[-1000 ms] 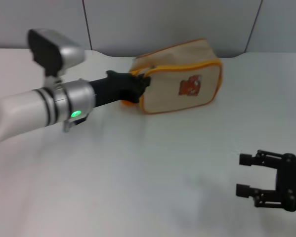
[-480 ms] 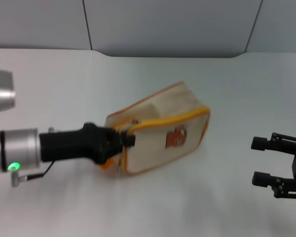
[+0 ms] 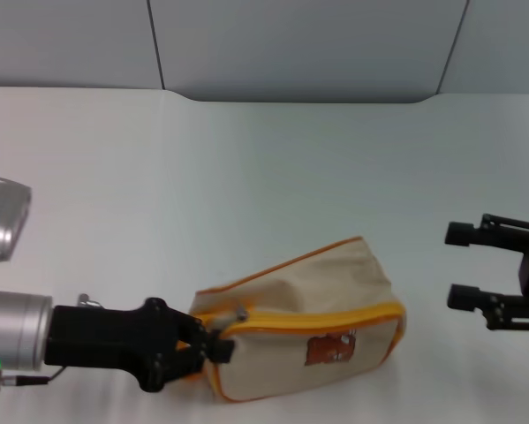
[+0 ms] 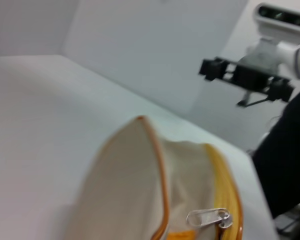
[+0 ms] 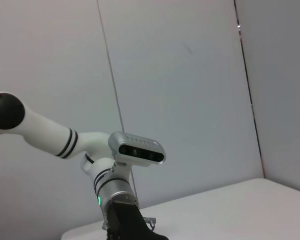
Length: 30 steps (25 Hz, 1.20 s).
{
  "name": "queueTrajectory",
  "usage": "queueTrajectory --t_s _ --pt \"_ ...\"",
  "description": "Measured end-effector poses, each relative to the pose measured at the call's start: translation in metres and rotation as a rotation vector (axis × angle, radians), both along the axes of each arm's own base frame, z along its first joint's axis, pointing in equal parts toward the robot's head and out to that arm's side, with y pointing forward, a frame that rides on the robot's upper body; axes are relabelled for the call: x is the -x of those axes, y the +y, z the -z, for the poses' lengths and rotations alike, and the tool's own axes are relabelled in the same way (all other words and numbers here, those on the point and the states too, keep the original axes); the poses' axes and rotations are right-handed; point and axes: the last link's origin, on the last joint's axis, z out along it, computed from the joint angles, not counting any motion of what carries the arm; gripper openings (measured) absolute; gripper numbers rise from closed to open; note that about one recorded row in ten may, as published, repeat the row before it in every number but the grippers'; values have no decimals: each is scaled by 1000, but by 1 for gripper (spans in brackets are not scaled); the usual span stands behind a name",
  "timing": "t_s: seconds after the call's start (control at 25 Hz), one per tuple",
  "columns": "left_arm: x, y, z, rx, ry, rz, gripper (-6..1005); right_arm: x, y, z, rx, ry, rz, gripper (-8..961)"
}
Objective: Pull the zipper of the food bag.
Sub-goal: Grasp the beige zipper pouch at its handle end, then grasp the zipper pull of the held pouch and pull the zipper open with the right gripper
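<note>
Black plastic, the left gripper (image 3: 213, 346) sits at the near left of the white counter (image 3: 246, 177), its fingers clamped on the left end of the boxy cream canvas food bag with orange piping (image 3: 321, 314), apparently at the orange handle, though the contact itself is hidden. The bag lies on the counter with its long axis running left to right, bear picture facing the camera. The yellow-orange zipper line (image 3: 317, 316) follows the top front edge along that same axis, away from the left gripper toward the right. The small silver metal pull tab (image 3: 240, 313) sits at the zipper's left end, just beside the left gripper; in the left wrist view the tab (image 4: 209, 218) lies flat and free, nothing holding it.

Right gripper (image 3: 476, 265) hovers well apart at the right edge, fingers spread wide, empty, pointing toward the bag.

Judgement: left arm anchors the bag; the right must cross the bag's whole length to reach the tab, then draw it rightward along the axis.
</note>
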Motion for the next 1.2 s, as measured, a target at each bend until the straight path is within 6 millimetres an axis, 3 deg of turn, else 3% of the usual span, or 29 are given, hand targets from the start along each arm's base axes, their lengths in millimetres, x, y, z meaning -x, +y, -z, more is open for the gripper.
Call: queueTrajectory --t_s 0.28,0.64,1.2 --pt "5 17 -24 -126 13 6 71 29 33 22 -63 -25 -48 781" --pt "-9 29 -27 -139 7 61 66 66 64 40 -266 -106 -291 780" --pt "-21 34 -27 -180 -50 88 65 81 74 67 -441 -232 -615 685"
